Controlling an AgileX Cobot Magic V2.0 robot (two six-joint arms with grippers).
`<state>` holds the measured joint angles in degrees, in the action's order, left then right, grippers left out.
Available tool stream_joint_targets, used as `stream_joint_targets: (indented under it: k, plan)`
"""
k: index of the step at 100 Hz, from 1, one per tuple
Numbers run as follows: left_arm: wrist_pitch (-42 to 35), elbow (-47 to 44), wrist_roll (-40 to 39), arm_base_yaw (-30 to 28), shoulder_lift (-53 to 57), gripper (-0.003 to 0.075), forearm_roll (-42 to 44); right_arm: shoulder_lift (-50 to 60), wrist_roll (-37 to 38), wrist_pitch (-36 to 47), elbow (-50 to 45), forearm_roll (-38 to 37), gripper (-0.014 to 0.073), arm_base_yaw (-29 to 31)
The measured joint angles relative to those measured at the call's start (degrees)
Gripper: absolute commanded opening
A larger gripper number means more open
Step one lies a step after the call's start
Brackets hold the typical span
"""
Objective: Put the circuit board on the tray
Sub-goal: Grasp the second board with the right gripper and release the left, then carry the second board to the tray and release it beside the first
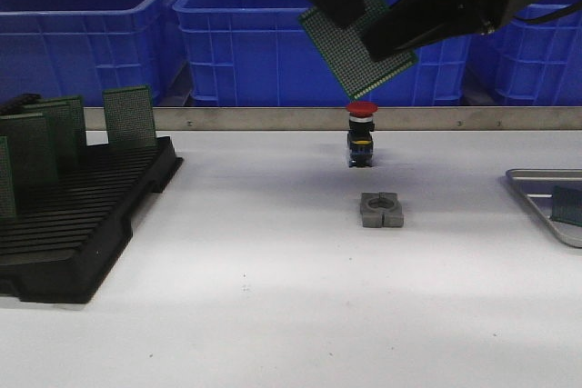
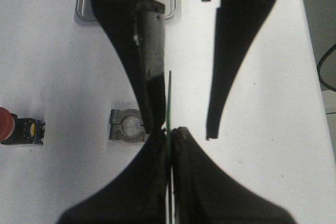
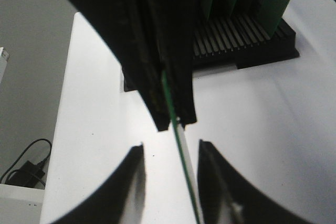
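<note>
Left end effector [image 2: 169, 129] hangs tilted high above the desk [image 1: 273, 270], clamped on the circuit board [image 1: 350, 52]. Right end effector [image 3: 170, 146] straddles the board's edge with its fingers apart.

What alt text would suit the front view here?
Left gripper and right gripper meet at a green perforated circuit board tilted in mid-air above a red-capped push button and grey metal block. Black slotted rack of boards left, silver-grey metal tray right.

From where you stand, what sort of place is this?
Probably an electronics workshop or factory bench: green circuit boards stand in a black slotted rack, with blue plastic crates lined up behind the white table.
</note>
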<state>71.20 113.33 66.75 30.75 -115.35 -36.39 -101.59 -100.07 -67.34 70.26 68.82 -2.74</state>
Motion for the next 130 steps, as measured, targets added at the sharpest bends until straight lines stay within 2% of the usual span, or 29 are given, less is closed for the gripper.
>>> stream_joint_targets:
  k: [6, 12, 24, 29, 36, 53, 60, 80, 99, 113, 130]
  plan:
    - [0.3, 0.0, 0.0, 0.0, 0.0, -0.0018, -0.1, 0.0, 0.6, 0.6, 0.0, 0.0, -0.0018, 0.0]
    - [0.1, 0.0, 0.0, 0.0, 0.0, -0.0018, -0.2, 0.0, 0.8, 0.7, 0.0, -0.1, -0.0074, 0.0]
    - [0.3, 0.0, -0.1, 0.0, -0.1, -0.0011, -0.2, 0.0, 0.5, 0.3, 0.0, -0.6, -0.0063, -0.1]
    - [0.3, 0.0, -0.1, 0.0, -0.1, 0.0020, -0.2, 0.0, 0.5, 0.3, 0.0, -0.6, -0.0063, -0.1]
    - [0.3, 0.0, -0.1, 0.0, -0.1, 0.0110, -0.2, 0.0, 0.5, 0.2, 0.0, -0.6, -0.0063, -0.1]
    - [0.0, 0.0, -0.1, 0.0, -0.1, 0.0461, -0.2, 0.0, 1.4, 0.4, 0.0, -0.6, -0.0063, -0.1]
    - [0.0, 0.0, -0.1, 0.0, -0.1, 0.0528, -0.2, 0.0, 1.5, 0.4, 0.0, -0.6, -0.0063, -0.1]
    - [0.0, 0.0, -0.1, 0.0, -0.1, 0.0535, -0.2, 0.1, 3.0, 0.7, 0.0, -0.9, -0.0063, 0.0]
    - [0.0, 0.0, -0.1, 0.0, -0.1, 0.0535, -0.2, 3.1, 7.2, 3.1, 0.0, -4.5, -0.0063, 2.3]
    - [0.0, 0.0, -0.1, 0.0, -0.1, 0.0535, -0.2, 5.5, 14.3, 3.7, 0.0, -9.1, -0.0063, 5.9]
    - [0.0, 0.0, -0.1, 0.0, -0.1, 0.0535, -0.2, 6.0, 28.9, 4.1, 0.0, -16.1, -0.0063, 11.5]
